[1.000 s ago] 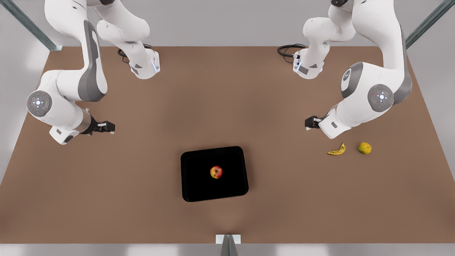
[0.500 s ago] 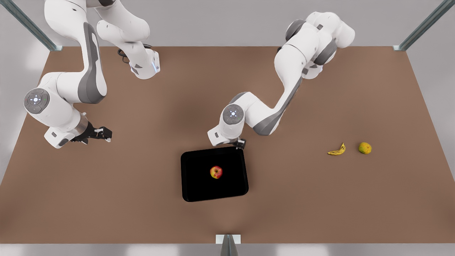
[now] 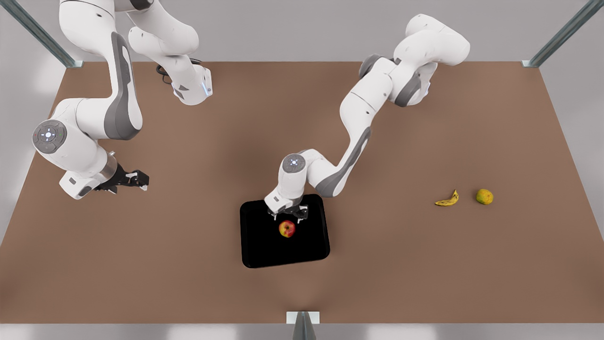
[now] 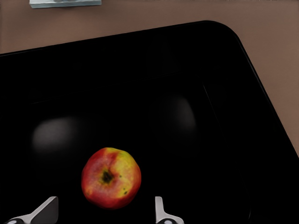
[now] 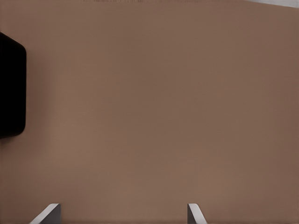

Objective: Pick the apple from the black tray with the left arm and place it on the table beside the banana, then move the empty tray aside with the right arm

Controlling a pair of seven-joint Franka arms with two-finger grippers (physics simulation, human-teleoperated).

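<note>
The apple (image 3: pixel 287 229) lies near the middle of the black tray (image 3: pixel 255 245), which sits flat on the brown desk (image 3: pixel 188 264) toward its near edge in the front view. The left end effector (image 3: pixel 288 215) hangs over the tray just behind the apple, its arm reaching in from the front view's right. Its fingers are spread wide, and the apple is not yet between them. In the left wrist view the apple (image 4: pixel 111 178) shows its red skin, yellow patch and dark stem pit, with the two pale fingertips (image 4: pixel 161 211) standing apart on either side of it and not touching it. The tray (image 4: pixel 224 93) spreads around the fruit, glossy, with a rounded corner against the desk (image 4: pixel 280 56).

The right end effector (image 3: pixel 132 179) waits above bare desk at the front view's left, well apart from the tray. Its fingers are also wide apart. In the right wrist view its fingertips (image 5: pixel 46 213) frame plain desk (image 5: pixel 163 116), and an edge of the tray (image 5: pixel 11 88) shows off to one side.

The banana (image 3: pixel 448 200) lies on the desk at the front view's right, far from the tray, with a yellow-green fruit (image 3: pixel 484 196) just beside it on the side away from the tray.
</note>
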